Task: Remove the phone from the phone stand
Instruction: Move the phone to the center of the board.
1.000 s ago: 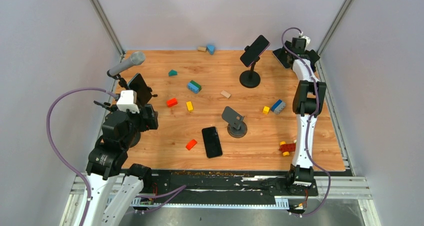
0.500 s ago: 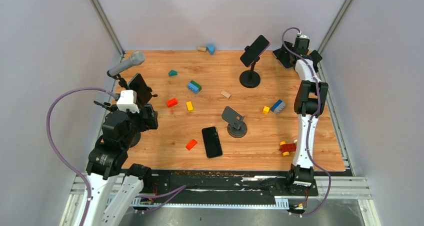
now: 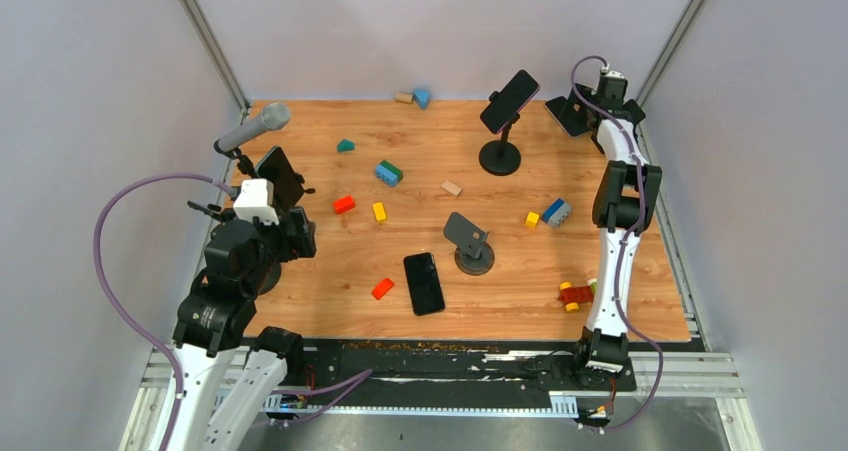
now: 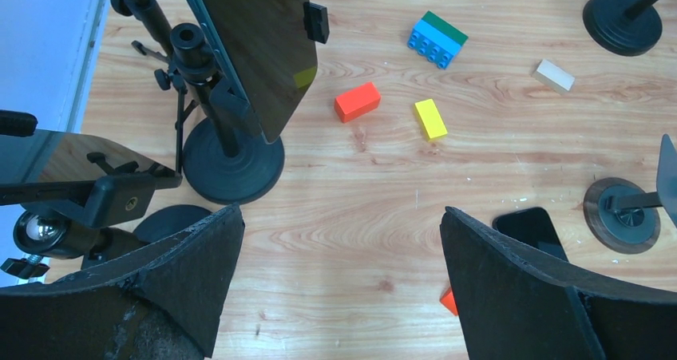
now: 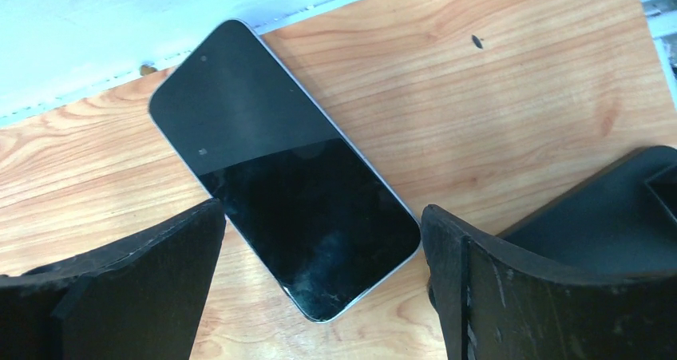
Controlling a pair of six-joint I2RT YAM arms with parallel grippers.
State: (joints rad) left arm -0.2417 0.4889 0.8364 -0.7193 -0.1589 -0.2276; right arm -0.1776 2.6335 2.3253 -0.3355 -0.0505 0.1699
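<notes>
A black phone [image 5: 279, 168] lies flat on the wood in the back right corner. My right gripper [image 5: 321, 216] hangs open over its near end, one finger on each side, not touching it. In the top view that gripper [image 3: 592, 111] is beside the phone [image 3: 562, 114]. Another phone [image 3: 509, 101] sits tilted on a black phone stand [image 3: 500, 157] at the back middle. At the left, a third phone [image 4: 255, 49] is clamped on a stand [image 4: 231, 168]. My left gripper [image 4: 339, 216] is open over bare wood, holding nothing.
An empty stand [image 3: 468, 241] and a loose phone [image 3: 424, 282] sit mid-table. A grey microphone [image 3: 255, 128] stands at the left. Coloured blocks lie scattered, such as a red one [image 4: 357, 101] and a yellow one [image 4: 430, 119]. Walls close in on three sides.
My right gripper's jaws have widened and the wrist has shifted slightly right at the back corner. The phone under it stays flat. The left arm has not moved.
</notes>
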